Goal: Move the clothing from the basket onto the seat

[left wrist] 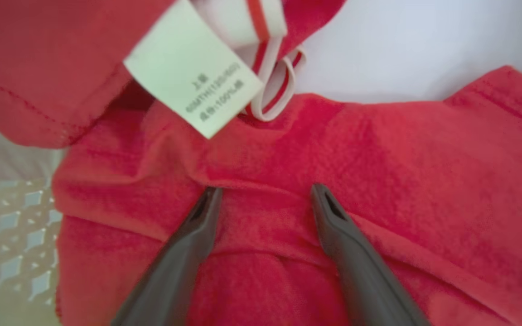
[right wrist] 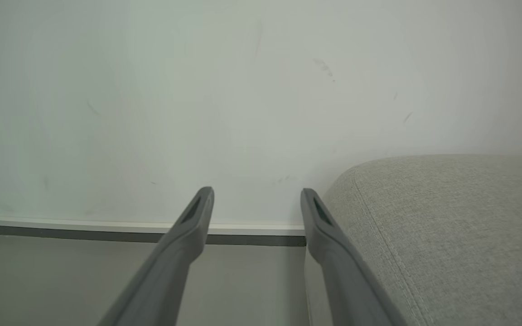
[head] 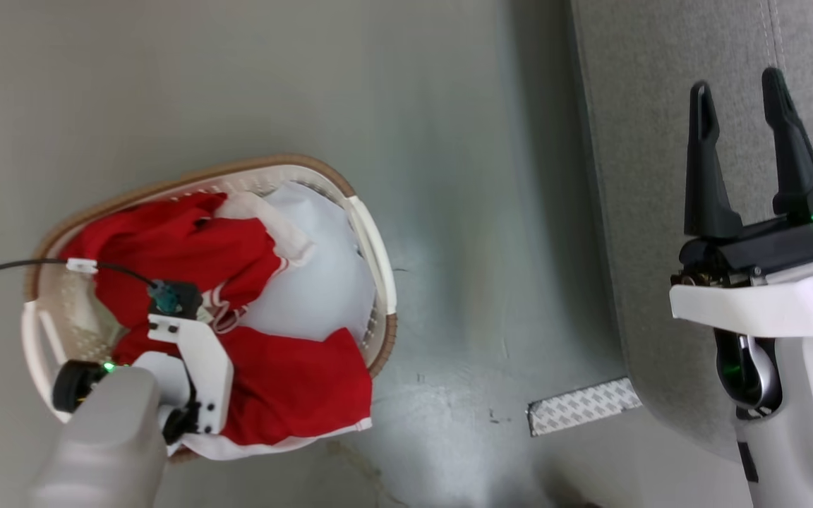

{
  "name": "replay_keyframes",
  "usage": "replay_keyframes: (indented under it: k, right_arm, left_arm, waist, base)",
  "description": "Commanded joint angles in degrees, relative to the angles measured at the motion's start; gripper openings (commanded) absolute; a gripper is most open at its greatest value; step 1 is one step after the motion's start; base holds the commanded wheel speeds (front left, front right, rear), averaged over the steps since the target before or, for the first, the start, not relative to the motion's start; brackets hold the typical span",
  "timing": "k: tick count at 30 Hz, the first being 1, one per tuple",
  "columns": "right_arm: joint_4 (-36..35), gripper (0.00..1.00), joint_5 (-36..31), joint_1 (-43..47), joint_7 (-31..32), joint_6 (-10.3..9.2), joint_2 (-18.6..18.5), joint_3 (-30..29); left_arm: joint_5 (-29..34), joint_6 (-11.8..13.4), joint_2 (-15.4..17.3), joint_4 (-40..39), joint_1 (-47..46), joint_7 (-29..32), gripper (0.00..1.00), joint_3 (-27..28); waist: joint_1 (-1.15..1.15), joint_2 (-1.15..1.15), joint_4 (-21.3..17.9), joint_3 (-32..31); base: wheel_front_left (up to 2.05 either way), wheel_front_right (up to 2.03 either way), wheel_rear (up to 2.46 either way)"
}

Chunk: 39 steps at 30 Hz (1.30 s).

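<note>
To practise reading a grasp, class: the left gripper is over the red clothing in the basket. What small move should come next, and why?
Probably close the left gripper: its jaws stand open astride a raised fold of the clothing, which lies in the basket, and nothing is held yet.

Floor: smooth, pale grey-green, scuffed and marked in places. On it at left stands the basket, upright. At right, the seat, well apart from the basket. A white patterned strip lies flat, one end at the seat's rounded corner.
</note>
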Motion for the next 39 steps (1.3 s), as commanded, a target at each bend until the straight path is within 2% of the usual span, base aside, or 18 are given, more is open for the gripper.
replay_keyframes:
  k: [1,12,13,14,15,16,17,27,39]
  right_arm:
    - [-0.4,1.0,0.6,-1.1,0.0,-0.12,0.0,0.1]
    - [-1.0,1.0,1.7,-2.3,0.0,-0.12,0.0,0.2]
    - [-0.9,1.0,1.8,-2.3,0.0,-0.12,0.0,0.2]
    - [-0.9,1.0,1.8,-2.3,0.0,-0.12,0.0,0.1]
    - [-0.8,1.0,1.8,-2.2,0.0,-0.12,0.0,0.0]
    - [-0.7,1.0,1.7,-2.1,0.0,-0.12,0.0,0.0]
    - [-0.6,1.0,1.8,-2.0,0.0,-0.12,0.0,-0.1]
    - [0.1,1.0,0.9,-1.5,0.0,-0.12,0.0,-0.6]
    - [2.0,1.0,-2.9,3.1,0.0,-0.12,0.0,-2.8]
  left_arm:
    - [0.8,0.1,1.0,1.3,-1.0,1.6,1.0,-0.6]
    - [2.1,0.5,2.3,4.0,-3.8,6.3,0.99,-3.2]
    - [1.9,0.5,2.4,4.1,-3.8,6.7,0.91,-3.2]
    - [1.3,0.4,2.3,4.2,-3.6,6.8,0.78,-2.9]
    - [1.0,0.4,2.4,4.2,-3.5,6.7,0.47,-2.9]
    - [1.0,0.4,2.5,4.3,-3.5,6.4,0.28,-3.1]
    - [0.9,0.3,2.4,4.2,-3.5,5.6,0.0,-3.1]
    - [-1.0,0.1,0.5,4.0,-2.6,2.3,0.0,-4.4]
    - [-7.3,0.1,-4.0,-0.5,4.6,-6.6,0.0,-8.0]
  waist:
    - [0.0,0.0,-1.3,1.3]
    - [0.0,0.0,-3.6,3.8]
    - [0.0,0.0,-3.7,3.8]
    - [0.0,0.0,-3.8,3.7]
    - [0.0,0.0,-3.8,3.6]
    - [0.0,0.0,-3.9,3.5]
    - [0.0,0.0,-3.8,3.3]
    - [0.0,0.0,-2.4,-0.7]
    - [0.0,0.0,1.9,-15.2]
  base:
    - [0.0,0.0,0.0]
    - [0.0,0.0,0.0]
    - [0.0,0.0,0.0]
    - [0.0,0.0,0.0]
    - [0.0,0.0,0.0]
    - [0.0,0.0,0.0]
    - [0.0,0.0,0.0]
    - [0.0,0.0,0.0]
    - [0.0,0.0,0.0]
